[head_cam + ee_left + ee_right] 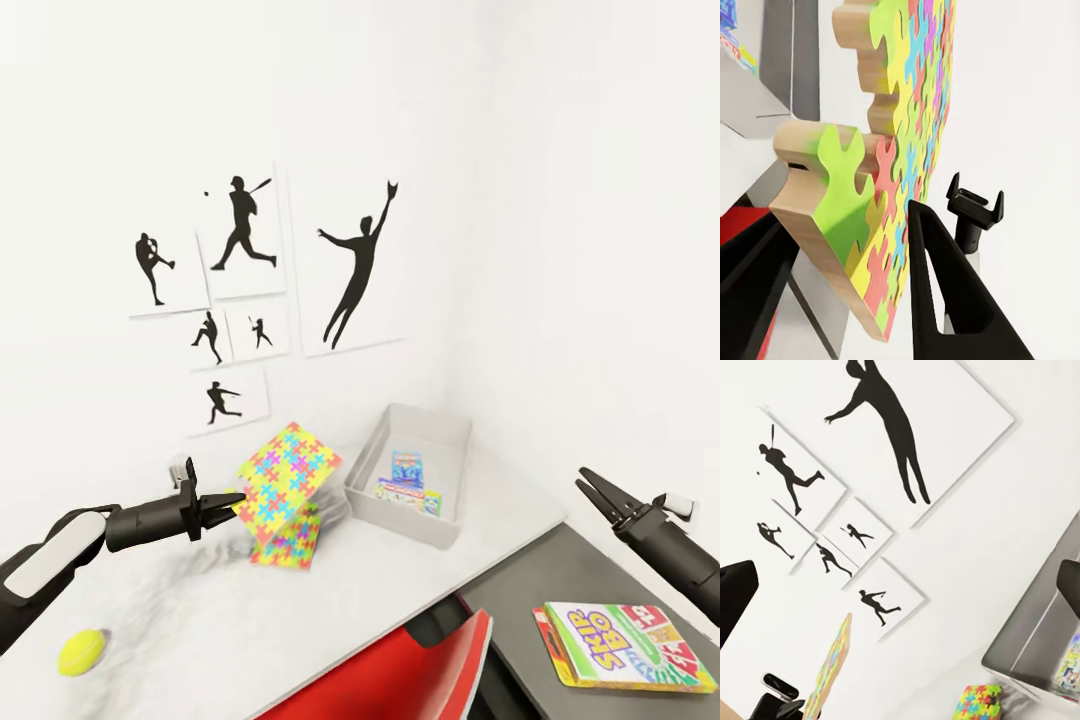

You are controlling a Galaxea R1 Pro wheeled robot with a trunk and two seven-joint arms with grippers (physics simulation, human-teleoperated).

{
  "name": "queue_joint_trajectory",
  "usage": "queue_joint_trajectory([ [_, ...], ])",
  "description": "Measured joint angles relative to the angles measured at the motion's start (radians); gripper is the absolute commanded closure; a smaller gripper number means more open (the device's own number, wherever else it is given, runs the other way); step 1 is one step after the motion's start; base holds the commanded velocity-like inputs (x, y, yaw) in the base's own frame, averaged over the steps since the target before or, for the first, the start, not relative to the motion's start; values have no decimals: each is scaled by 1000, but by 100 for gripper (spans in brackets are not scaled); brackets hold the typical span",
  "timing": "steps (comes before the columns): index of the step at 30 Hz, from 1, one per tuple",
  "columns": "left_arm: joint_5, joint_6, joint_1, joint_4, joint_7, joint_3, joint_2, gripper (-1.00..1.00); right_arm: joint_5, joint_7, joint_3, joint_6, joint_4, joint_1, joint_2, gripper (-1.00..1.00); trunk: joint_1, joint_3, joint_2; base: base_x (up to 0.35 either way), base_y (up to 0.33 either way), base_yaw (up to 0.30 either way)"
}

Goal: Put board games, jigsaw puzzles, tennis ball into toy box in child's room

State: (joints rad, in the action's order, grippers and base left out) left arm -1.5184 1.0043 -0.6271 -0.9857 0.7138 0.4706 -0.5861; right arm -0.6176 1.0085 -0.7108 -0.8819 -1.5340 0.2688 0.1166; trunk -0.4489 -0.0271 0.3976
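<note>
Grey table [200,640]: two jigsaw puzzles, one [287,474] clamped by left gripper [232,499]; right gripper [592,489] parted.

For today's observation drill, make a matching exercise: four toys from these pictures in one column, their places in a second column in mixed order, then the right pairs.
Things
1. tennis ball
2. SKIP-BO game
3. lifted jigsaw puzzle
4. blue board game

Places
A. inside the toy box
B. on the dark grey lower wing
C. held in the left gripper, above the table
D. on the light speckled table top, near the left arm

Pairs: 1-D, 2-B, 3-C, 4-A
</note>
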Motion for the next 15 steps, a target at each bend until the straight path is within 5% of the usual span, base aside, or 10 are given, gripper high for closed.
queue_joint_trajectory([
  [15,0,0,0,0,0,0,1,100,-2,0,0,0,0,0,0,-100,0,0,0,94,0,0],
])
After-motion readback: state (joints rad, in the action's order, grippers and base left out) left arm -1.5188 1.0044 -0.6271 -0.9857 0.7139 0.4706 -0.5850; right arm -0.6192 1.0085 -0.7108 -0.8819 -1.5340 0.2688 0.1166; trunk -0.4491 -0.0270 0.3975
